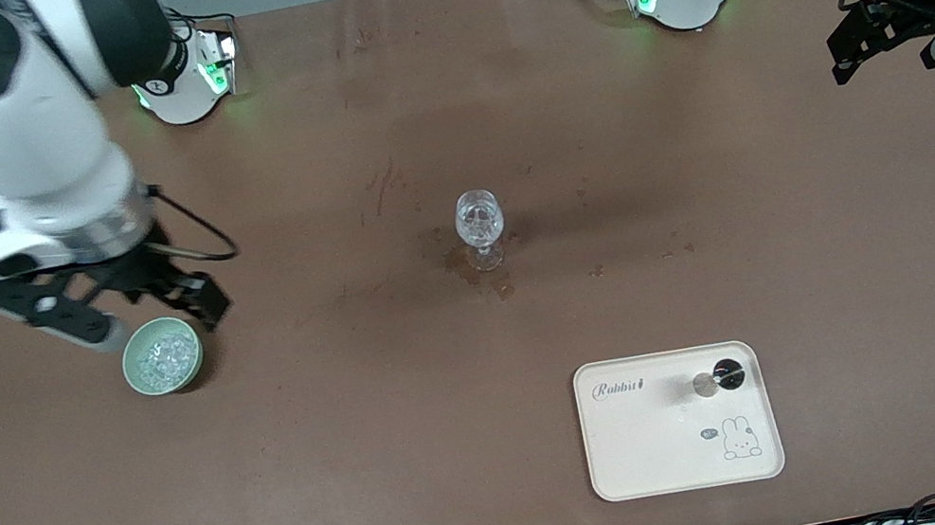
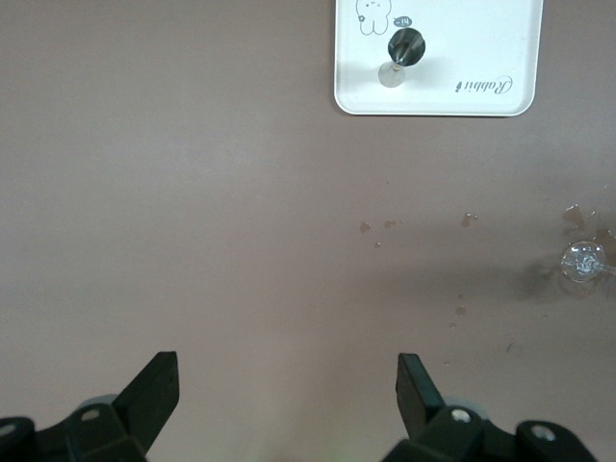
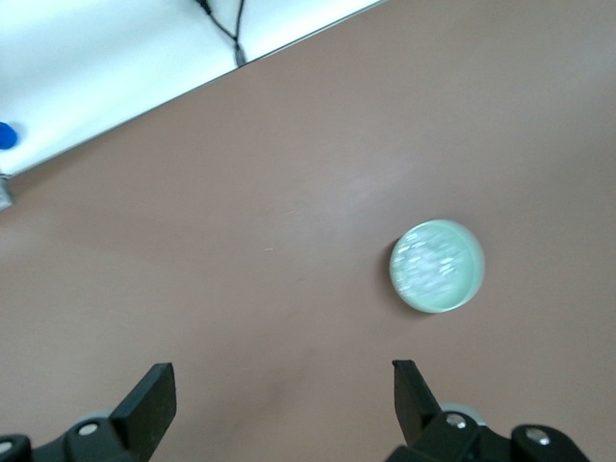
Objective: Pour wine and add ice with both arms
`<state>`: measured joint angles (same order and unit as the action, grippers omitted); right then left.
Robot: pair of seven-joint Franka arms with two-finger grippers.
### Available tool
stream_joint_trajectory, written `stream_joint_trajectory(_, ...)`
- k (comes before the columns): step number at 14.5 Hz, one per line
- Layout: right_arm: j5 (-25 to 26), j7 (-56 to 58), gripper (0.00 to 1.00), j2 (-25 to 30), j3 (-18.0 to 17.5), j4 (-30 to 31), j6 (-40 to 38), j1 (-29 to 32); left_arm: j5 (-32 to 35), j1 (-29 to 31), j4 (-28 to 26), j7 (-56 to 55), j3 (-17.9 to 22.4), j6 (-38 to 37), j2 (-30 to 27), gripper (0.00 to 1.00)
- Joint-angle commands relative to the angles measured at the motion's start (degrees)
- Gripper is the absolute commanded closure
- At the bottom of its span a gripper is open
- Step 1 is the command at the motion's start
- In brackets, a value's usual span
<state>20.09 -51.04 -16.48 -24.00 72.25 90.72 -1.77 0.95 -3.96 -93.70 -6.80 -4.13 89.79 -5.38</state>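
1. The stemmed glass (image 1: 480, 226) stood mid-counter (image 1: 370, 472) with clear contents, probably the wine plus some chunks, and wet stains around its foot.
2. The pale green bowl (image 1: 162, 356) of ice (image 1: 164, 359) sat toward the right arm's end.
3. The right tool (image 1: 118, 310) hung spread wide and empty just beside and above that bowl.
4. The left tool (image 1: 878, 39), also wide open and empty, waited over its own end.
5. Judged step: adding ice; next would be lowering accurately onto a chunk.
6. A cream tray (image 1: 656, 460) carried a small dark-topped item (image 1: 719, 378).

Matt brown table cover (image 1: 368, 463); clear glossy stemmed glass (image 1: 480, 226); smooth cream tray (image 1: 656, 460).
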Motion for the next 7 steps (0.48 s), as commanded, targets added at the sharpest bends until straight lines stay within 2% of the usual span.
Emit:
stream_joint_trajectory(1, -2.1, 7.2, 0.00, 5.1, 2.6, 4.7, -1.3, 3.1, 1.1, 0.1, 0.0, -1.1, -0.4, -0.1, -0.6, 0.00)
stream_joint_trajectory(3, -8.9, 15.5, 0.00, 8.0, 11.3, 4.8, -1.6, 2.3, 1.1, 0.1, 0.1, -0.9, -0.3, -0.2, -0.7, 0.00)
stream_joint_trajectory(4, -10.6, 20.7, 0.00, 9.0, 14.6, 5.2, -2.7, 2.2, 1.2, 0.1, 0.1, -0.9, -0.3, -0.2, -0.7, 0.00)
stream_joint_trajectory(7, -12.1, 33.1, 0.00, 10.6, 22.5, 5.4, -6.4, 2.0, 1.8, 0.0, 0.0, -1.0, -0.5, -0.3, -0.6, 0.00)
